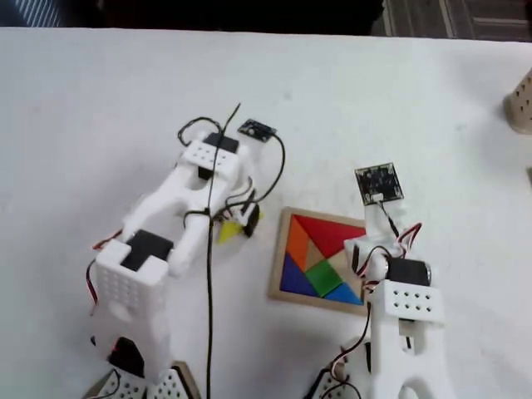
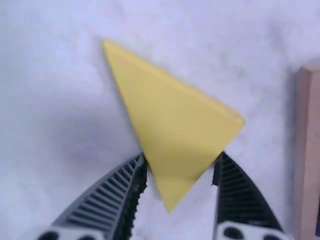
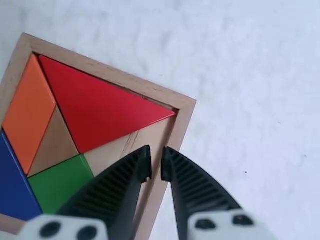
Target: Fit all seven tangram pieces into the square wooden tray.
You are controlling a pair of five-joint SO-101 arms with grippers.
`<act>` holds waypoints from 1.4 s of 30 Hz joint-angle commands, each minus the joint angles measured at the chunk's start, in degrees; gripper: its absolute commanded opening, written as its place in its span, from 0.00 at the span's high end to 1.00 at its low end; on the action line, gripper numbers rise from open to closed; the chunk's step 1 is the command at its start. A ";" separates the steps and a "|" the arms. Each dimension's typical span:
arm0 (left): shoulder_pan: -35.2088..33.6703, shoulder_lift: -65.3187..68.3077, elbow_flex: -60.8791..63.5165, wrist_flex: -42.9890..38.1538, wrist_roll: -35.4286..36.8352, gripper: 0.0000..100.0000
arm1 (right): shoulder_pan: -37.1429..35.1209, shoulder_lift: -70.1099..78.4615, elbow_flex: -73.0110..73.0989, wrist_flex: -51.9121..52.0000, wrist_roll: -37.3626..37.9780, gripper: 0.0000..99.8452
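High view — yellow triangle (image 1: 227,233) mostly hidden under left gripper (image 1: 243,224); wooden tray (image 2: 306,150) cut by frame edge in left wrist view, blue piece (image 3: 11,192) in right wrist view.

1. A white counter (image 1: 399,83) is stretching across the whole high view, running up to a dark strip (image 1: 249,12) at its far edge
2. A beige perforated block (image 1: 521,104) is sitting at the counter's right edge, partly cut off
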 commanded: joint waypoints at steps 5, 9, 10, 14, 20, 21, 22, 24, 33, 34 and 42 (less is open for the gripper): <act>0.57 -0.48 -8.35 1.41 6.42 0.80 | -0.31 -1.45 -0.35 -1.36 0.88 0.95; 0.66 -0.48 -11.69 3.69 12.75 0.61 | -0.31 -1.45 -0.35 -1.36 0.88 0.95; 1.01 -0.48 -12.31 3.60 13.54 0.60 | -0.31 -1.45 -0.35 -1.36 0.88 0.95; 1.71 0.13 -14.51 1.05 14.42 0.65 | -0.31 -1.45 -0.35 -1.36 0.88 0.95; -1.10 0.13 -10.55 -5.98 21.71 0.66 | -0.31 -1.45 -0.35 -1.19 2.81 0.96; -2.15 0.04 -10.29 -6.42 23.38 0.66 | -0.31 -1.45 -0.35 -1.19 2.81 0.96; -3.12 -0.04 -10.37 -6.42 24.18 0.66 | -0.31 -1.45 -0.35 -1.19 2.81 0.96; -4.18 -0.40 -10.29 -6.15 24.53 0.66 | -0.31 -1.45 -0.35 -1.19 2.81 0.96; -4.35 0.22 -8.53 -2.99 27.60 0.60 | -0.31 -1.45 -0.35 -1.10 2.90 0.96; -4.35 0.22 -8.00 -3.34 28.57 0.59 | -0.31 -1.45 -0.35 -1.10 2.99 0.96; -4.70 0.31 -4.66 -8.09 30.68 0.59 | -0.31 -1.36 -0.35 -1.10 2.99 0.96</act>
